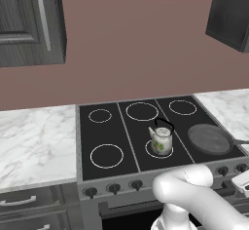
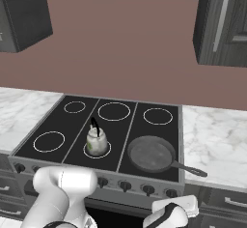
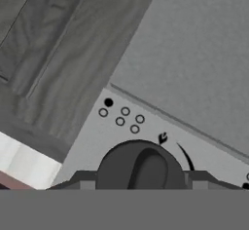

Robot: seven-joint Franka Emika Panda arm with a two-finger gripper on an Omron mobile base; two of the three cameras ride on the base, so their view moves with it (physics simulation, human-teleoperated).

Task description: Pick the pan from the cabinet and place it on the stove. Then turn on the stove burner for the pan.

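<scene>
While at stove (image 3: 204,53) | gripper (image 3: 141,187) closed around knob (image 3: 141,168)

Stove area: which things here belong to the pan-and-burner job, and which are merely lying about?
Job:
pan on the front-right burner
stove
knob with the gripper around it
cabinet

Lying about:
kettle on the front-centre ring
marble counter
drawer units
</scene>
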